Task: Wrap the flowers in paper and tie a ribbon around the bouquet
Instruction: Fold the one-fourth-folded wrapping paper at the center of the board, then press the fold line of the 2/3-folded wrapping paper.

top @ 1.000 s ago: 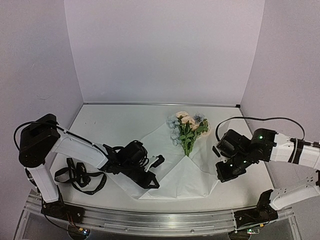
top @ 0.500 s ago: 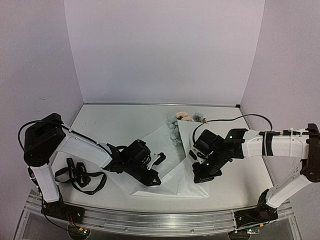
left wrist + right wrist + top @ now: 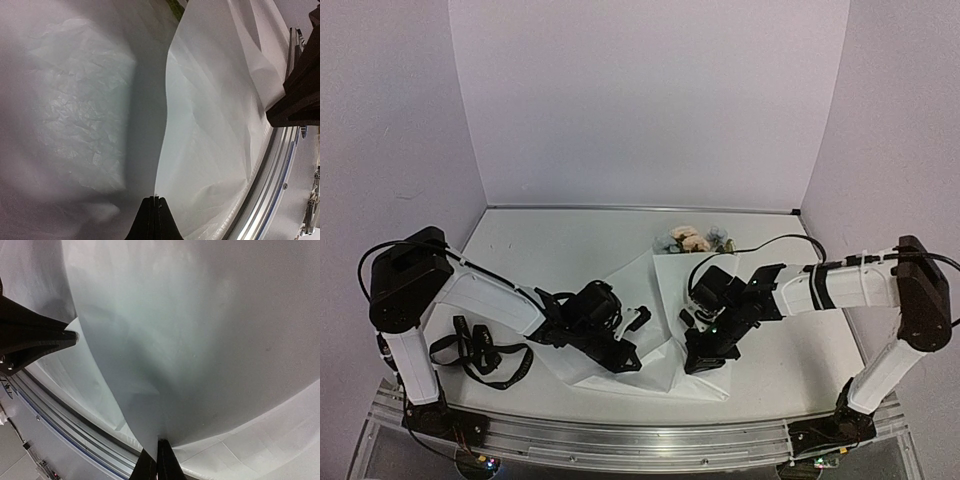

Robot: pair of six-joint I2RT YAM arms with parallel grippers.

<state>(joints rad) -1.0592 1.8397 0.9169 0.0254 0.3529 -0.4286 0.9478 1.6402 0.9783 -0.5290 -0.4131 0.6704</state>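
Observation:
The white paper lies at the table's middle with only the right side flap lifted. My left gripper is shut on the edge of the folded-up near flap; the left wrist view shows the thin sheet pinched at the closed tips. My right gripper is shut on the right flap, held folded over the flowers. Only the peach and pale blue blooms show past the paper's far edge; the stems are hidden. The black ribbon lies loose on the table to the left, apart from both grippers.
An aluminium rail runs along the table's near edge, just behind both grippers. Lilac walls close in the back and sides. The two grippers stand close together, with the left fingers in the right wrist view.
My right gripper has swept left from the table's right side, pulling the right paper flap over the flower stems. The left gripper shifted slightly right, keeping its flap raised.

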